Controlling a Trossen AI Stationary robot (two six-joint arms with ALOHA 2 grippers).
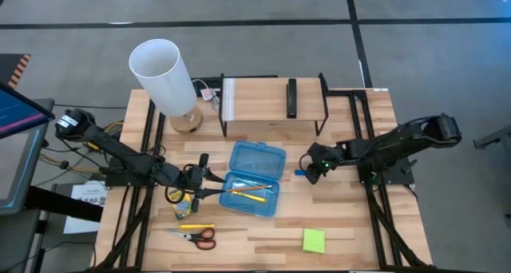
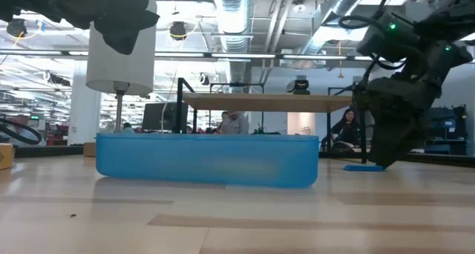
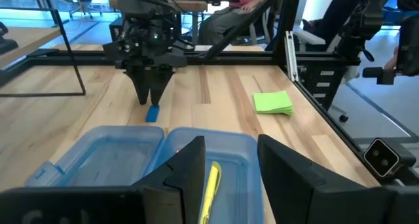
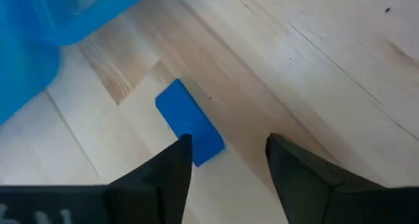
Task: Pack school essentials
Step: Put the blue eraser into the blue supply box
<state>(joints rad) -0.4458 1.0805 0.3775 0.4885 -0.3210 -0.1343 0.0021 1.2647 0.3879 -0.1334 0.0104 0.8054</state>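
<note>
Just above the table, the right gripper (image 4: 226,160) hangs with fingers spread, the blue eraser (image 4: 190,122) lying beside them; the left gripper (image 3: 229,168), parted, hovers over the open case (image 1: 254,177) holding a yellow pencil (image 3: 209,188).

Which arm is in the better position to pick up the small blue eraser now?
The right. The right gripper hangs just above the blue eraser, fingers open. The left gripper is over the blue case, with a yellow pencil below it.
</note>
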